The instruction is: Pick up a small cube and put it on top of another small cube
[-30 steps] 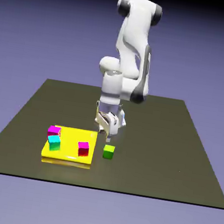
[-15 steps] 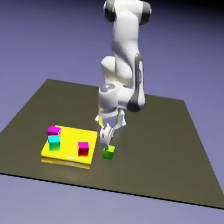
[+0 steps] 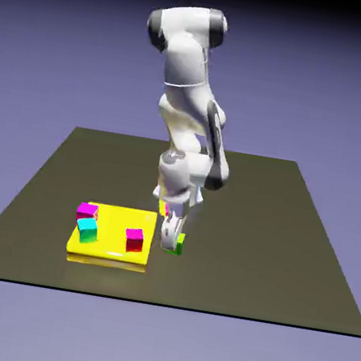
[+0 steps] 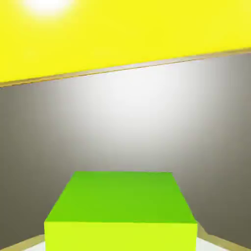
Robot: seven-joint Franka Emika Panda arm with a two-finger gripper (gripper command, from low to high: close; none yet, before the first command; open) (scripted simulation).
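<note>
**Gripper clamped on the green cube beside the yellow mat**

The small bright green cube (image 3: pixel 177 244) is plain and single-coloured, the same size as the other cubes. In the hand view it (image 4: pixel 121 211) fills the lower middle, with a deep green face above and a lighter yellow-green face along the bottom edge, sharp-cornered and unmarked. It sits on the dark table (image 3: pixel 290 234), just off the yellow mat (image 3: pixel 111 251), at about 3 o'clock from the mat's middle in the exterior view. In the hand view the mat (image 4: pixel 122 34) lies at 12 o'clock from the cube, a strip of bare grey table between them.

The gripper (image 3: pixel 173 238) is down at the green cube, its fingers drawn in against the cube's sides: it is clamped on the cube. In the exterior view the fingers cover most of the cube, so only its lower right part shows. In the hand view the cube hides the finger tips. Whether the cube is off the table surface cannot be told.

The cyan cube (image 3: pixel 87 230), with turquoise top and greener sides, stands on the mat at about 9 o'clock from the green cube, well apart from it. A magenta cube (image 3: pixel 87 211) sits just beside the cyan one, at 12 o'clock from it. A red-and-magenta cube (image 3: pixel 134 240) stands on the mat between the cyan cube and the green cube
</note>
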